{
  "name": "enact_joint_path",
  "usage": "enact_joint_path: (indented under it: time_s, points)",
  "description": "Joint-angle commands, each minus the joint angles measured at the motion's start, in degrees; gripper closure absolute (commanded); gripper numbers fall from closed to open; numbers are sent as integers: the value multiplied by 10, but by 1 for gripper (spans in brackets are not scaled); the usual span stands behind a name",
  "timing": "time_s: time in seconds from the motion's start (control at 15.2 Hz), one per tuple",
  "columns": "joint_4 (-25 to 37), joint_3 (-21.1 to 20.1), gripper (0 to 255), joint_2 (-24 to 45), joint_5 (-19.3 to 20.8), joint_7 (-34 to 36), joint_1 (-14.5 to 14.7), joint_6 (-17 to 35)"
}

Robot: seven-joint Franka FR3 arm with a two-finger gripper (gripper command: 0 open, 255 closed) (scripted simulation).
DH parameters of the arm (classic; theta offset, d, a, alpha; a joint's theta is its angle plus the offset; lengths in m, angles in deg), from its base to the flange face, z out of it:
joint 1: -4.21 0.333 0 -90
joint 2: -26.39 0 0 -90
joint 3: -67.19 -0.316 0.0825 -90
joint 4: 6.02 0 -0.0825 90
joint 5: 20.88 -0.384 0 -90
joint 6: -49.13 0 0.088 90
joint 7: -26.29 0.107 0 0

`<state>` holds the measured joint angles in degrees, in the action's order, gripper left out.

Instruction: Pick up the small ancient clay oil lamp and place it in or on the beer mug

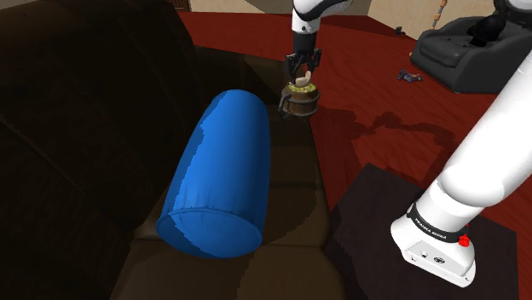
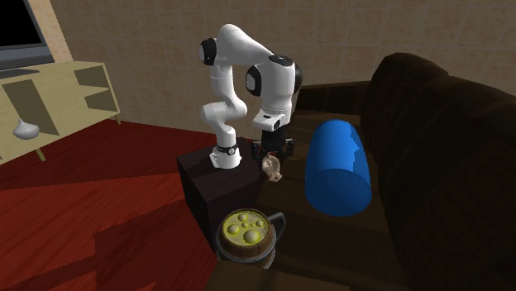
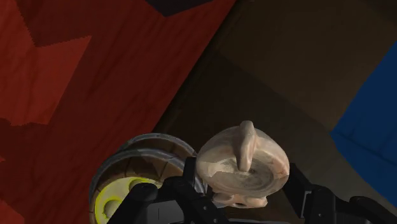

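Beer mug [image 3: 124, 168] cut off at picture edge (lamp [image 3: 242, 167] covers part).

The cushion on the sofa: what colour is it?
The cushion is bright blue, clearest in the shoulder view.

Shoulder camera behind the stand [image 1: 367, 217]; second faces the arm [image 2: 225, 78]; both seemingly share the mug [image 1: 301, 104].

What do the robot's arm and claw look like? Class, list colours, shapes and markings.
The arm is made of rounded white segments with dark joints. Its claw is all black and two-fingered. In the shoulder view, a black band with white lettering rings the arm's foot, above a white base with a small red button.
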<state>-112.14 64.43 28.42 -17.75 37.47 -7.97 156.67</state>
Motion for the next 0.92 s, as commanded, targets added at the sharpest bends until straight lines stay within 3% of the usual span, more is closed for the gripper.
enact_joint_path:
  time_s: [0.0, 0.4, 0.66, 0.86]
  points:
    - [40, 8, 255, 31, 1, -17, -8, -8]
    - [193, 29, 255, 143, -1, -69, -37, -47]
    - [334, 39, 255, 237, -6, -102, -58, -92]
    - [309, 38, 255, 236, -6, -101, -58, -68]
